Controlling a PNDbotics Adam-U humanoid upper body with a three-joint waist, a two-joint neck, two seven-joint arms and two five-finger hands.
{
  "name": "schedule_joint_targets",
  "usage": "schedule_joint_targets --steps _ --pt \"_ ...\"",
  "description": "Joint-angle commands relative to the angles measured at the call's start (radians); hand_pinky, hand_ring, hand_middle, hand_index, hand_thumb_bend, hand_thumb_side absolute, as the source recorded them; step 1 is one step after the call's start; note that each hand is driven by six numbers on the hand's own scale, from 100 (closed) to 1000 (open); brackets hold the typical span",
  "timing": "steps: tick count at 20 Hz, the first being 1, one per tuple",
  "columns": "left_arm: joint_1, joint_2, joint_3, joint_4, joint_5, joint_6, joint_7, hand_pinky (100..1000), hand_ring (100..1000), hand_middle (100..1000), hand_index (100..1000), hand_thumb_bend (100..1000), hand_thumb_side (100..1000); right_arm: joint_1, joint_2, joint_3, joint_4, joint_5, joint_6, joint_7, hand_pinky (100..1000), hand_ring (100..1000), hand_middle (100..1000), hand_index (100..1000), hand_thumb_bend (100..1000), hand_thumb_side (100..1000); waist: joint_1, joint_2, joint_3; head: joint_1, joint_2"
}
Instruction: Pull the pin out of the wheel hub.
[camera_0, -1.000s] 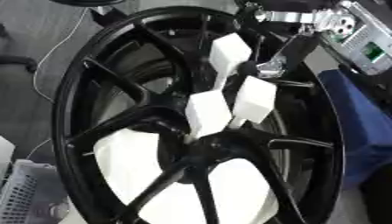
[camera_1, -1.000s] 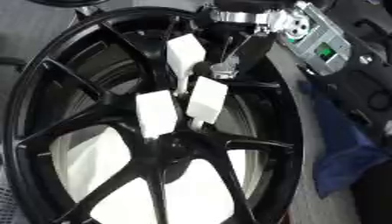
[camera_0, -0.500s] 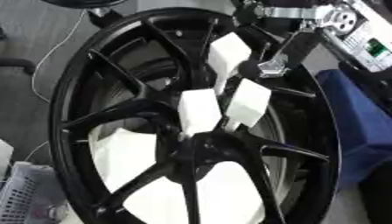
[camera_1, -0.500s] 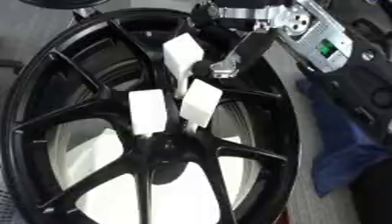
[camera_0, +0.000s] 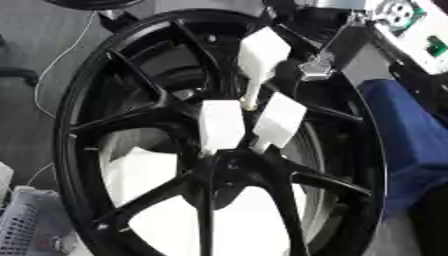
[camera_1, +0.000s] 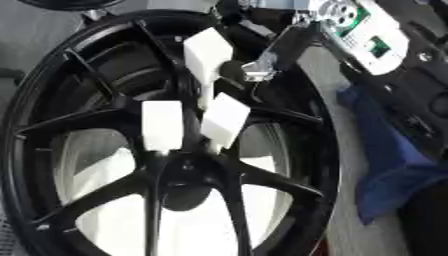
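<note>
**Black wheel hub with white pins: condition at time of inspection**

A large black multi-spoke alloy wheel hub (camera_0: 219, 170) is seen lying across most of the view, its rim running from the near left to the far right. Two white block-headed pins are seated around the hub centre; a third is being lifted out. A left white pin (camera_0: 220, 126) stands just left of centre; a right white pin (camera_0: 280, 120) is set just beside it, tilted to the right. A far white pin (camera_0: 261, 56) is raised beyond both, its narrow stem reaching down towards the gap between them.

The robot's right hand (camera_1: 273, 54) is recorded entering from the far right, its silver fingertip (camera_0: 315, 71) placed just right of the far white pin's head. The far white pin is held by the fingers; the hand's state otherwise cannot be determined. The left hand is not observed.

A dark blue cloth (camera_0: 411, 145) lies right of the rim. A pale mesh basket (camera_0: 26, 225) is noted at the near left.
</note>
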Motion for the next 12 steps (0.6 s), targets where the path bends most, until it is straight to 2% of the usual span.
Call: schedule_joint_targets --steps 1,7,12 --pt "-0.003 0.013 0.008 -0.021 -0.008 -0.002 -0.006 752 657 595 723 335 676 -0.027 -0.048 -0.044 -0.018 -0.057 -0.098 0.141 688 528 343 478 100 387 0.012 -0.039 -0.003 -0.008 -0.013" --pt "0.006 0.011 0.012 -0.021 -0.011 -0.001 -0.006 752 656 595 723 336 674 -0.024 -0.076 -0.128 -0.007 -0.149 -0.012 0.14 689 519 341 480 100 381 0.02 -0.049 -0.017 -0.002 -0.007" --pt "0.023 0.013 0.02 -0.021 -0.014 0.001 0.004 752 656 595 723 337 671 0.043 -0.153 -0.229 0.002 -0.226 0.018 0.101 691 518 341 481 100 360 0.039 -0.065 -0.051 0.024 0.015"
